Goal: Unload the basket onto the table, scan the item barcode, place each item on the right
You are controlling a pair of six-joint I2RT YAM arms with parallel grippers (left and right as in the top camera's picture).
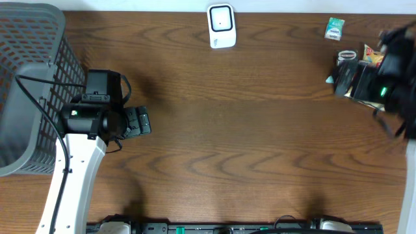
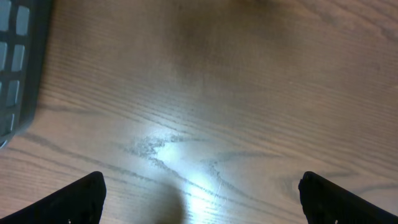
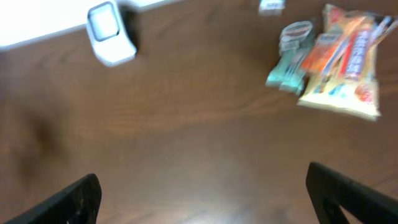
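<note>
Basket at left edge of table, scanner back centre, packets clustered back right, small pack just behind.

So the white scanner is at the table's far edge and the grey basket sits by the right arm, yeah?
Not quite. The overhead view shows the grey basket beside the left arm, not the right. The white scanner is at the table's far edge.

A white glare patch lies on the desk just ahead of the left pincer, the grain soft around it. Ahead of the right pincer everything smears with motion blur. From overhead the light is even and the shadows faint.
</note>
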